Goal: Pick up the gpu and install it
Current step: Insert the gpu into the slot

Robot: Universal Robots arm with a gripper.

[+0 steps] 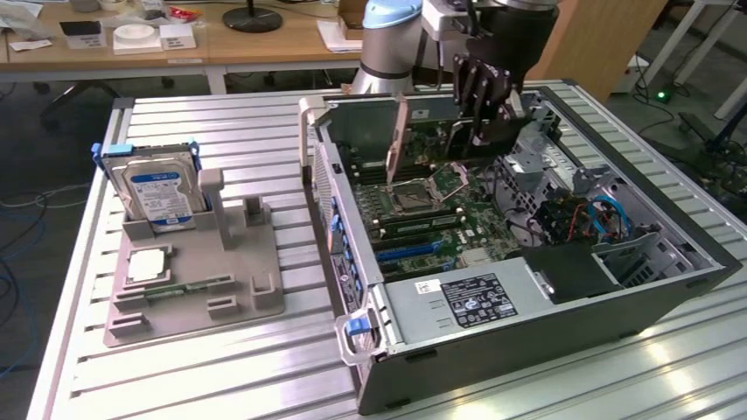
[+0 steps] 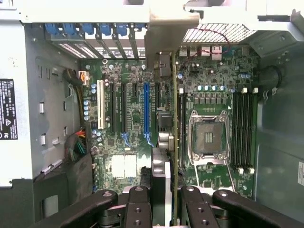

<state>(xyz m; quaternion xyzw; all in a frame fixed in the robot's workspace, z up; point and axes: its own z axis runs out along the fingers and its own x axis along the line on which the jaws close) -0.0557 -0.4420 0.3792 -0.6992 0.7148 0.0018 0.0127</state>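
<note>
The gpu (image 1: pixel 499 138) is a thin dark card held upright on its edge over the motherboard (image 1: pixel 450 214) inside the open computer case (image 1: pixel 548 332). My gripper (image 1: pixel 481 112) reaches down from above and is shut on the card's upper edge. In the wrist view the gpu (image 2: pixel 174 142) appears edge-on as a thin line between my two black fingers (image 2: pixel 137 206), with its metal bracket (image 2: pixel 168 35) at the case's rear wall. It hangs between the blue expansion slot (image 2: pixel 146 109) and the CPU socket (image 2: pixel 207 137). I cannot tell whether it touches a slot.
A grey fixture (image 1: pixel 192 289) on the slatted metal table at the exterior view's left holds a blue-labelled hard drive (image 1: pixel 161 194), a square chip (image 1: pixel 150 263) and a green memory stick (image 1: pixel 187 286). The brownish upright plate (image 1: pixel 398 131) in the case is the gpu's bracket. The power supply (image 1: pixel 467 302) fills the near corner.
</note>
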